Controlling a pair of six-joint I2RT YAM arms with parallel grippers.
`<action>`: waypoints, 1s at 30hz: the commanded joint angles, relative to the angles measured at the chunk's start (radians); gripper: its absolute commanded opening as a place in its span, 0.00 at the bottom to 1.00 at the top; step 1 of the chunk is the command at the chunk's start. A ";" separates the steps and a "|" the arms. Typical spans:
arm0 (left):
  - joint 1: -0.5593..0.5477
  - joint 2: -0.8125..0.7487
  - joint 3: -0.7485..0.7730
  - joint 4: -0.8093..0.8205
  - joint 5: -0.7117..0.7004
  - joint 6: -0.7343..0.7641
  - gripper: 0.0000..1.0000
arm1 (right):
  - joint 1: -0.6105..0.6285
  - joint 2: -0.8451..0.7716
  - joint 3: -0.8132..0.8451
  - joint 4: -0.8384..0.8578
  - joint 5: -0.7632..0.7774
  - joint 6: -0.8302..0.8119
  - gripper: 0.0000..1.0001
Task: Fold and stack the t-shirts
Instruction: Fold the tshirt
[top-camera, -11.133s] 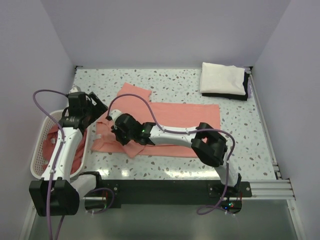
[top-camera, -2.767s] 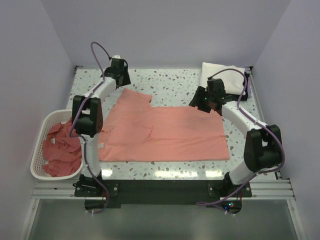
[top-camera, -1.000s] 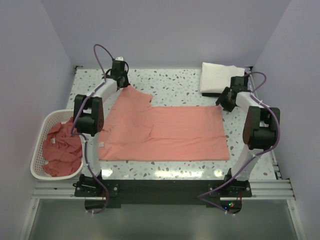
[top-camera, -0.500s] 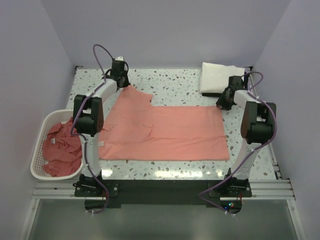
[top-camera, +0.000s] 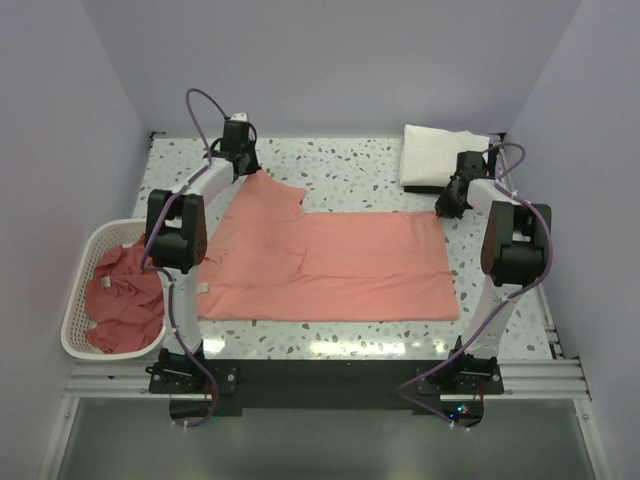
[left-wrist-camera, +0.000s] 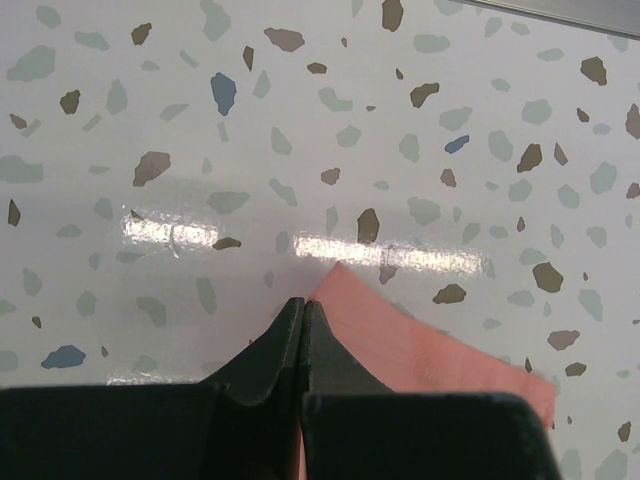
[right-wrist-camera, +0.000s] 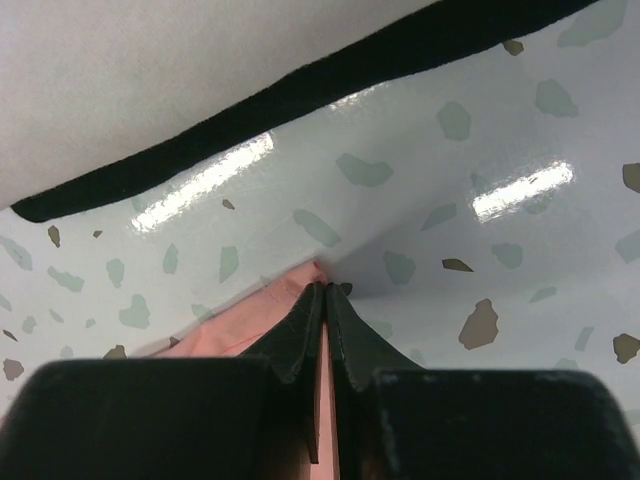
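Note:
A salmon-pink t-shirt (top-camera: 330, 265) lies spread flat across the middle of the table. My left gripper (top-camera: 245, 170) is at its far left corner and is shut on the cloth. In the left wrist view the pink t-shirt (left-wrist-camera: 420, 345) runs in between the closed jaws of the left gripper (left-wrist-camera: 302, 305). My right gripper (top-camera: 444, 207) is at the far right corner. In the right wrist view the right gripper (right-wrist-camera: 325, 290) is pinched on the pink t-shirt's (right-wrist-camera: 250, 325) hem. More pink t-shirts (top-camera: 125, 290) lie crumpled in the basket.
A white lattice basket (top-camera: 75, 300) sits off the table's left edge. A folded white cloth on a black one (top-camera: 445, 155) lies at the back right corner, just beyond my right gripper; in the right wrist view the white cloth (right-wrist-camera: 150, 80) fills the top. Walls close in three sides.
My right gripper has moved a long way out to the shirt's far right corner and closed on it. The left gripper has moved to the far left corner and shut on it, and the shirt, bunched before, now lies spread flat.

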 joint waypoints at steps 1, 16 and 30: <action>0.009 -0.082 0.002 0.057 0.003 -0.013 0.00 | -0.004 -0.001 0.040 -0.005 0.027 0.001 0.03; 0.019 -0.095 0.130 0.019 0.013 0.001 0.00 | -0.013 -0.093 0.004 0.077 0.030 0.045 0.00; 0.019 -0.263 -0.018 0.005 -0.041 -0.045 0.00 | -0.033 -0.260 -0.115 0.123 0.044 0.067 0.00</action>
